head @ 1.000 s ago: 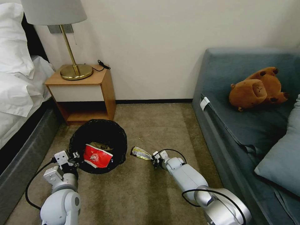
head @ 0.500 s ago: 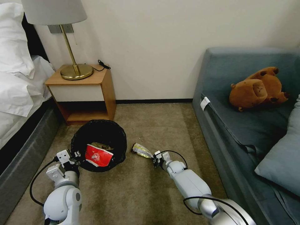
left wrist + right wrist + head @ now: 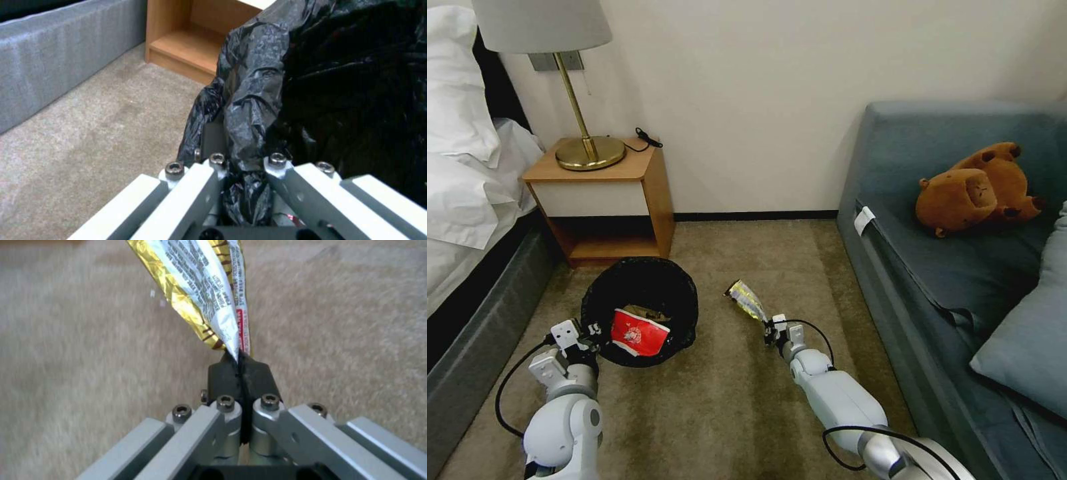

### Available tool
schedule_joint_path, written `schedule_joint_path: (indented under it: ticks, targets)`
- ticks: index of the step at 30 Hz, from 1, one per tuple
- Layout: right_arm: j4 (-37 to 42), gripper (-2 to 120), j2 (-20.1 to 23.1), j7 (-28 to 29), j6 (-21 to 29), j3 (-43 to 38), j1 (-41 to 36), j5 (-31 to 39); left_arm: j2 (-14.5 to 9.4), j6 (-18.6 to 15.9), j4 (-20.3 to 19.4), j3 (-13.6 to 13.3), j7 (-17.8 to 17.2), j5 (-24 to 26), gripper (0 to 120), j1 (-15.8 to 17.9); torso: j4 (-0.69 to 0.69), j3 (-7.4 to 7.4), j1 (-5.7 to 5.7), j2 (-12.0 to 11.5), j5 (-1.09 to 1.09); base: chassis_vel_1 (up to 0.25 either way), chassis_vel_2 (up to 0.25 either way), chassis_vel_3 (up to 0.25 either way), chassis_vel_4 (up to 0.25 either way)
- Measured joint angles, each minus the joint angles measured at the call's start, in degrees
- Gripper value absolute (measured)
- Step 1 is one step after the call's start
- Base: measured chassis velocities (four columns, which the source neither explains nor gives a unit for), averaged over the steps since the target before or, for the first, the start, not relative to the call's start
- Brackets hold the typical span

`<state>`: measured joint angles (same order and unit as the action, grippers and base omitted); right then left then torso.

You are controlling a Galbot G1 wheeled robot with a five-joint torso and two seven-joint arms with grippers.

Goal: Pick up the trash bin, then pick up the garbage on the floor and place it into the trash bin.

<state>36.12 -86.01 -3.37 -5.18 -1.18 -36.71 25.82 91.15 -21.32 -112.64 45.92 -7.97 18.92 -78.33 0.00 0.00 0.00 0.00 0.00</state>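
Now: both hands clenched, wrapper off the floor

Nearest the robot, the left hand (image 3: 592, 331) grips the crinkly black plastic bag at the rim of the small round trash bin (image 3: 640, 293), the fold pinched between its fingers (image 3: 213, 140). Inside the bin lies a red-and-white wrapper (image 3: 639, 332). To the bin's right, the right hand (image 3: 768, 328) is shut on the end of a flat gold-and-white snack wrapper (image 3: 746, 300), which sticks up and away from it above the beige carpet (image 3: 727, 400). Farther back stands a wooden nightstand (image 3: 604, 193) by the wall.
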Motion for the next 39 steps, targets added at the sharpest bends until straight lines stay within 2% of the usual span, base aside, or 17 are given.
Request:
schedule_joint_path:
  ticks: [5,15,18,19,25,27,39]
  targets:
    - [2.41,0,0.32,1.34,-0.41,-0.50,-0.33,1.95,0.01,0.21,0.35,0.00,0.05,0.03,1,0.10,0.00,0.00,0.00,0.00,0.00,0.000,0.000,0.000,0.000]
    - [14.71,0,1.38,6.77,1.05,-1.08,-1.28,5.18,0.27,0.47,0.81,-0.21,0.18,0.07,1,0.28,0.00,0.00,0.00,0.00,0.00,0.000,0.000,0.000,0.000]
    - [19.49,0,1.73,7.84,0.36,-1.08,-1.93,3.54,0.24,0.47,0.82,-0.08,0.19,0.07,1,0.37,0.01,0.00,0.00,0.00,0.00,0.000,0.000,0.000,0.000]
    - [23.55,0,2.17,9.03,1.37,-0.96,-2.60,2.93,0.25,0.47,0.87,0.06,0.19,0.08,1,0.41,0.00,0.00,0.00,0.00,0.00,0.000,0.000,0.000,0.000]
    - [32.71,0,2.58,10.75,3.42,-0.31,-4.11,1.15,0.49,0.50,1.03,-0.01,0.19,0.06,1,0.42,0.00,0.00,0.00,0.00,0.00,0.000,0.000,0.000,0.000]
    - [38.73,0,2.86,11.06,3.59,0.40,-5.33,-2.46,0.66,0.53,1.27,-0.17,0.17,-0.05,1,0.61,0.00,-0.01,0.00,0.00,0.00,0.000,0.000,0.000,0.000]
    - [51.51,0,4.08,12.80,5.13,4.83,-8.52,-6.90,0.80,0.30,1.90,-0.90,-0.66,0.39,1,0.99,0.00,-0.01,0.00,0.00,0.00,0.000,0.000,0.000,0.000]
